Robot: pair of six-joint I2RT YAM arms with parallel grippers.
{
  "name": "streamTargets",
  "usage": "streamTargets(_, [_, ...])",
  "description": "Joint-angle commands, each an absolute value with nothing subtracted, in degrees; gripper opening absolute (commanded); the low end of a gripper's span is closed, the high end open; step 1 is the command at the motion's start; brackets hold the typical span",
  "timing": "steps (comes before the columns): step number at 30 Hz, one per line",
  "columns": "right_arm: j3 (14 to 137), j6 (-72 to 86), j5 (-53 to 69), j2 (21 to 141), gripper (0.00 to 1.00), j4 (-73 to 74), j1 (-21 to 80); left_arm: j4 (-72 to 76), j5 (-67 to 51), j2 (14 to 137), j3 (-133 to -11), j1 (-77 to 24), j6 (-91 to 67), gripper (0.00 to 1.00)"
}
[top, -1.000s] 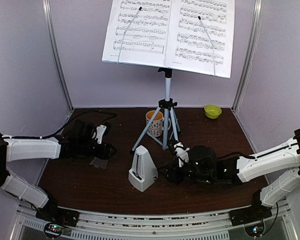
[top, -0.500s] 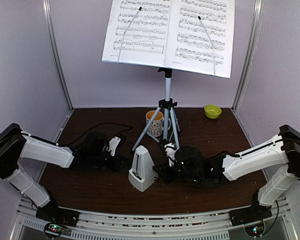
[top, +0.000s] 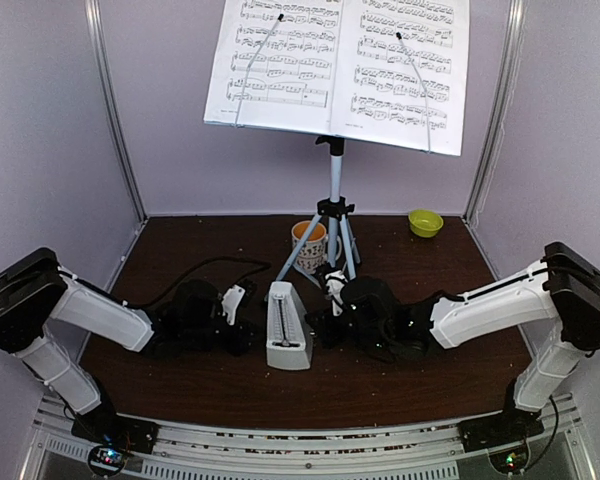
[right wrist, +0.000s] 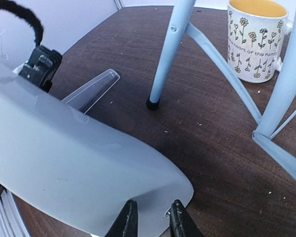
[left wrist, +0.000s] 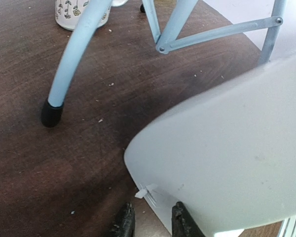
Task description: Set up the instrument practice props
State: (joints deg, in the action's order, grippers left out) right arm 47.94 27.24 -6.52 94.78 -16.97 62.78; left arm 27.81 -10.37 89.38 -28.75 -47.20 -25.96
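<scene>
Two sheet-music pages [top: 280, 60] [top: 405, 65] rest on the music stand, whose grey tripod [top: 332, 225] stands at the back centre. The white metronome [top: 287, 325] stands upright in front of it, and it fills the left wrist view [left wrist: 227, 148] and the right wrist view [right wrist: 64, 168]. My left gripper [top: 255, 330] [left wrist: 153, 224] touches its left side, fingers nearly together with nothing between them. My right gripper [top: 318, 322] [right wrist: 153, 219] presses its right side in the same way. The clear cover [right wrist: 91, 90] lies flat on the table to the left of the metronome and is hidden in the top view.
A patterned mug [top: 310, 245] [right wrist: 254, 39] with an orange inside stands between the tripod legs [left wrist: 74, 54]. A small green bowl [top: 425, 222] sits at the back right corner. Grey walls enclose the table on three sides.
Both arms have closed in on the metronome from either side. The left gripper has left the clear cover's spot. The metronome has turned and shifted slightly back.
</scene>
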Motion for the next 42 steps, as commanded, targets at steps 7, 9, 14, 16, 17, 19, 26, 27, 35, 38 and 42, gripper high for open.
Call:
streamTargets(7, [49.7, 25.6, -6.6, 94.7, 0.27, -18.8, 60.3, 37.6, -7.4, 91.4, -29.9, -50.2, -30.0, 0.28])
streamTargets(9, [48.3, 25.5, -6.5, 93.1, 0.29, -19.0, 60.3, 35.7, -5.0, 89.9, -30.0, -50.2, -29.2, 0.28])
streamTargets(14, [44.2, 25.4, -5.9, 87.6, 0.39, -18.5, 60.3, 28.0, -1.5, 87.0, -32.5, -50.0, -25.0, 0.31])
streamTargets(16, [42.7, 25.1, -6.2, 85.3, 0.43, -18.0, 60.2, 26.1, -1.1, 86.1, -33.3, -49.6, -24.1, 0.31])
streamTargets(17, [42.0, 24.9, -6.4, 83.7, 0.45, -17.7, 60.3, 25.4, -1.0, 85.7, -33.6, -49.4, -23.7, 0.31])
streamTargets(19, [40.8, 24.7, -6.4, 81.5, 0.51, -17.6, 60.3, 24.5, -0.9, 85.1, -34.1, -49.2, -23.3, 0.31])
streamTargets(26, [37.8, 25.5, -4.3, 77.5, 0.84, -23.6, 62.4, 23.5, 0.0, 83.3, -34.3, -49.0, -23.6, 0.37])
streamTargets(27, [38.2, 25.6, -4.3, 78.0, 0.85, -23.9, 62.9, 23.7, 0.0, 83.1, -34.3, -49.1, -23.6, 0.37])
streamTargets(35, [44.2, 25.5, -4.6, 84.9, 0.83, -24.5, 65.2, 23.5, 0.0, 82.2, -34.7, -49.0, -23.2, 0.38])
streamTargets(38, [46.0, 25.6, -5.3, 86.9, 0.80, -24.4, 65.3, 23.5, -0.4, 82.3, -34.7, -49.0, -23.2, 0.38])
streamTargets(42, [47.6, 25.6, -5.9, 88.9, 0.77, -24.4, 65.3, 24.2, -0.7, 82.6, -34.6, -49.1, -23.3, 0.37])
